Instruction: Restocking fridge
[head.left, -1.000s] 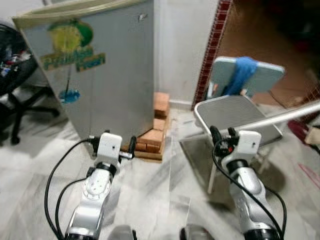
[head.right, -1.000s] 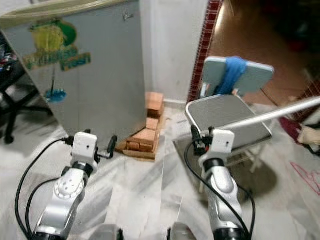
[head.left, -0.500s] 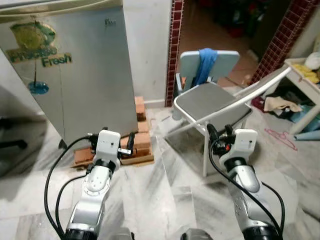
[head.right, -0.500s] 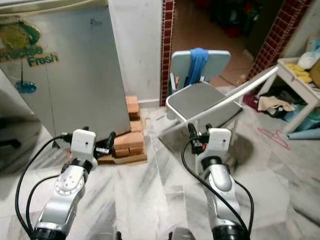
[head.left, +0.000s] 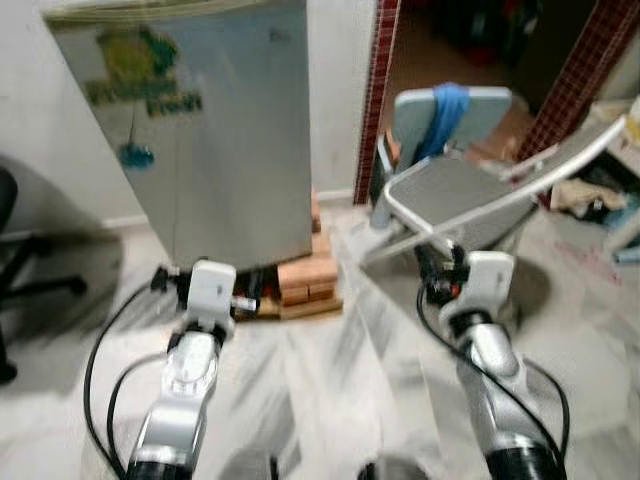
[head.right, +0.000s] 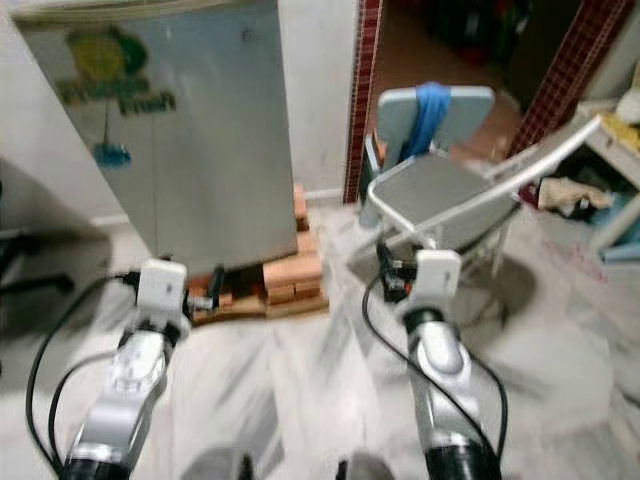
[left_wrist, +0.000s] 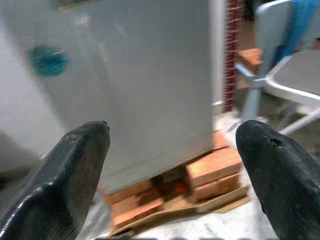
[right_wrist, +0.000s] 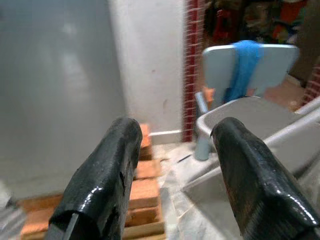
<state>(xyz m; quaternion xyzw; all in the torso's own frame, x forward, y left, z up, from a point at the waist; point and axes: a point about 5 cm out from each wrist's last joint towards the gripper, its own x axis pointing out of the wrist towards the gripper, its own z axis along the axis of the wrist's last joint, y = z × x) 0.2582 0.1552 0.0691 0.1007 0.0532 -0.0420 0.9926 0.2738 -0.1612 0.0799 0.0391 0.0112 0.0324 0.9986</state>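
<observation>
Left eye view has the grey fridge (head.left: 215, 130) as the biggest thing around, door shut, green sticker (head.left: 140, 70) on front, propped up on a stack of bricks (head.left: 305, 283) on the marble floor (head.left: 340, 380). To the robot's right of it sits a grey folding chair and, behind it, a light-blue plastic chair with a blue cloth (head.left: 443, 115) draped over the backrest, in front of a doorway with a red tiled edge. Nothing to restock is in either gripper, so my guess is we're at the approach stage: getting lined up with the fridge before opening it. Next move probably means squaring up to the door and finding an edge or handle, and I honestly can't spot a handle from here, everything's blurry. Both arms are raised in front. Left gripper (left_wrist: 172, 150) is spread wide and empty, looking straight at the fridge base and bricks; right gripper (right_wrist: 172, 165) is open a bit narrower, also empty, aimed between fridge and chair. Wrist views show the finger gaps clearly, which the head views don't; head views show the cluttered shelf (head.right: 610, 150) at far right.
</observation>
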